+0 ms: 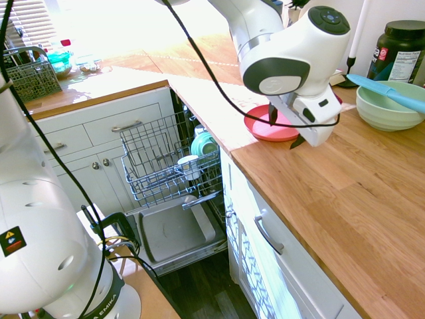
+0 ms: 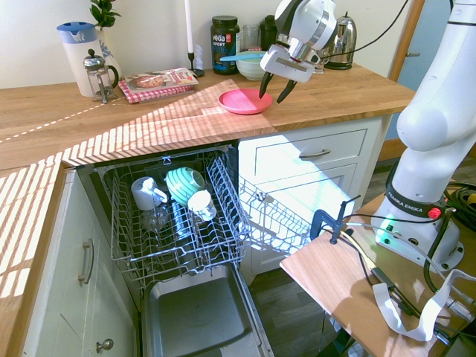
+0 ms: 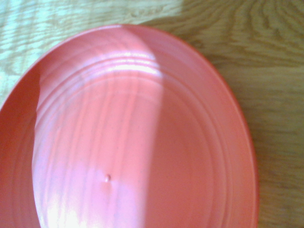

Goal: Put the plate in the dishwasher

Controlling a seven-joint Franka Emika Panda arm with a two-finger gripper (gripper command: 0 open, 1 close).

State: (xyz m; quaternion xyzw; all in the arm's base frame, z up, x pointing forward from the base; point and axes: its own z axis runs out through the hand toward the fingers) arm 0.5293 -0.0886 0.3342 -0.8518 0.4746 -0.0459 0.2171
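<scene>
1. So the step in hand was the reach for the plate (image 2: 245, 101), nothing picked up yet. The plate sat flat on the wooden counter (image 2: 111, 126), near the front edge, just right of the spot above the open dishwasher (image 2: 178, 223)

2. The gripper (image 2: 274, 92) hung just over the plate's right rim, tilted down toward it, fingers spread wide and empty. Couldn't see any contact from either outside view, looked like a small gap was left

3. Wrist view was basically all plate (image 3: 137, 137), filling most of the picture with counter wood around its edge, so the camera was aimed right at it

4. The dishwasher was ready: door dropped down, rack (image 2: 175, 216) pulled out, with a teal cup (image 2: 184, 183) and a couple of white cups in it already. The right part of the rack looked free

5. My guess for the next move: drop lower so one finger went over the rim and one under or outside it, then pinch. A flat plate gives little to grab, so the rim was the only real hold. It'd probably slide on the wood if nudged sideways

6. A green bowl (image 2: 253, 68) with a blue spatula sat just behind the plate, worth not bumping
</scene>
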